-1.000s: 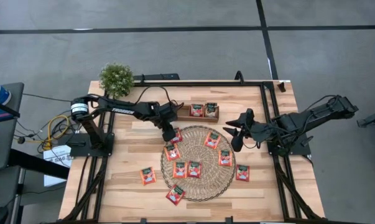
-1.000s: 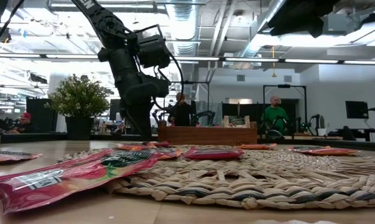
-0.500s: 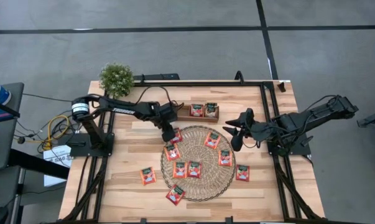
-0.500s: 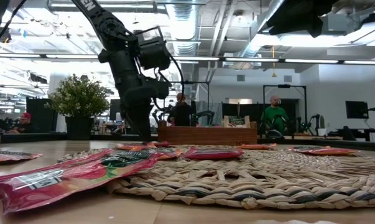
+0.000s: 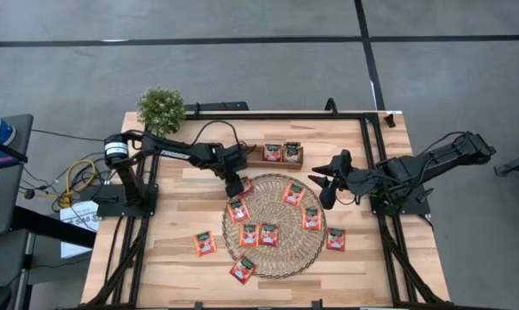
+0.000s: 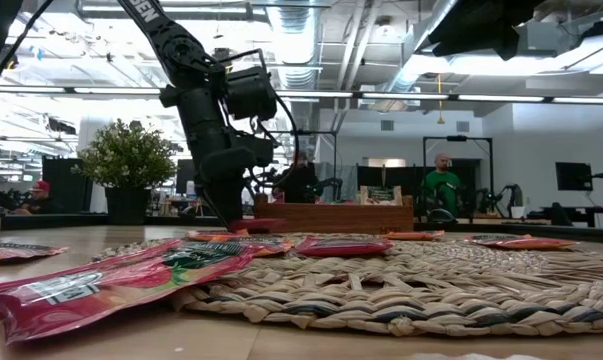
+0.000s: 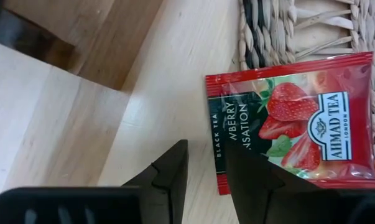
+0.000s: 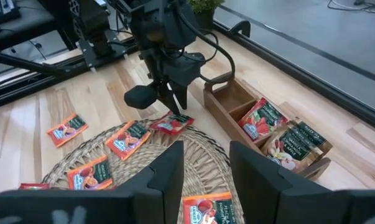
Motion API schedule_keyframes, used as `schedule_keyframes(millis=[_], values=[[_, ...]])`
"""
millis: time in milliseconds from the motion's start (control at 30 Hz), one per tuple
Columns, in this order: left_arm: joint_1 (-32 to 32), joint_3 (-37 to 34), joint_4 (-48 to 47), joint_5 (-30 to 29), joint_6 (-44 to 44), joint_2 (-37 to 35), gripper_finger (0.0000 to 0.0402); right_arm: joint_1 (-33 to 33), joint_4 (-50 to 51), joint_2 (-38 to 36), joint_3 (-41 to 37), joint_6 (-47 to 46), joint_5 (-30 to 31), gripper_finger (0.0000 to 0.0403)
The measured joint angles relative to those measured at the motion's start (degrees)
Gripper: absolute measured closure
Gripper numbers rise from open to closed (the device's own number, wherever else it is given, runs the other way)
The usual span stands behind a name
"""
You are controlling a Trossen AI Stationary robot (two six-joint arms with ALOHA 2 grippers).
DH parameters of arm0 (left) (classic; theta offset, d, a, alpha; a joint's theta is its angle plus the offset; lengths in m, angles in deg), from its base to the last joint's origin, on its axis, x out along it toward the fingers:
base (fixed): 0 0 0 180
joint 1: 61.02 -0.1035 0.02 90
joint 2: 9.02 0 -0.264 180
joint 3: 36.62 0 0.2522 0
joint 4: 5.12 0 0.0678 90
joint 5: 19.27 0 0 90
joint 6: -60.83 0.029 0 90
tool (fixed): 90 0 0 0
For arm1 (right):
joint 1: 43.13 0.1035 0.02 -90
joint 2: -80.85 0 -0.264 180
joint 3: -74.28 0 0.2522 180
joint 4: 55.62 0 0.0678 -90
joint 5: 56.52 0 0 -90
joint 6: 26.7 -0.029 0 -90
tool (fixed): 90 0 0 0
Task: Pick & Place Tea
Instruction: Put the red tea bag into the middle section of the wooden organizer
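Several red tea sachets lie flat on the round woven mat and on the table around it. At least three more sachets sit in the small wooden tray behind the mat. My left gripper points steeply down, open, low over one red sachet that lies half on the mat's far-left rim. Its fingers stand either side of that sachet's dark-green edge. My right gripper hangs open above the mat's right side, with nothing between its fingers. My left gripper comes from above and straddles the sachet's dark-green edge. One finger is over the sachet and the other over bare wood. I cannot tell whether the fingertips touch the sachet, which lies flat.
A small potted plant stands at the table's far-left corner. Loose sachets lie on the wood near the front, left and right of the mat. A black frame runs along the table's edges. People show in the room behind.
My left gripper has sunk a little toward the red sachet at the mat's far-left rim, with the same gap between its fingers. The sachets have not moved.
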Motion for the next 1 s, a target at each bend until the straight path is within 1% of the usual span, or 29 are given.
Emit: schedule_keyframes(millis=[67,333,500,733,900,1000], values=[[0.00,-0.02,-0.40,-0.76,0.02,0.00,0.0303,0.00,-0.02,0.00,0.00,-0.01,0.01,0.0282],[0.00,0.02,-3.61,-7.00,0.26,-0.05,0.0303,0.00,-0.04,0.00,0.00,-0.02,0.00,0.0282],[-0.09,-0.29,-6.20,-11.57,0.34,-1.84,0.0303,0.00,-0.07,0.00,0.00,-0.02,0.00,0.0282],[-0.07,-0.30,-9.61,-11.22,1.18,-6.66,0.0303,0.00,-0.08,0.00,0.00,-0.02,0.00,0.0282],[-0.31,-0.24,-8.81,-10.49,1.43,-7.89,0.0303,0.00,-0.09,0.00,0.00,-0.02,-0.02,0.0282],[-1.02,-0.26,-8.89,-8.41,2.22,-7.86,0.0303,0.07,-0.13,0.00,0.00,-0.02,-0.04,0.0282]])
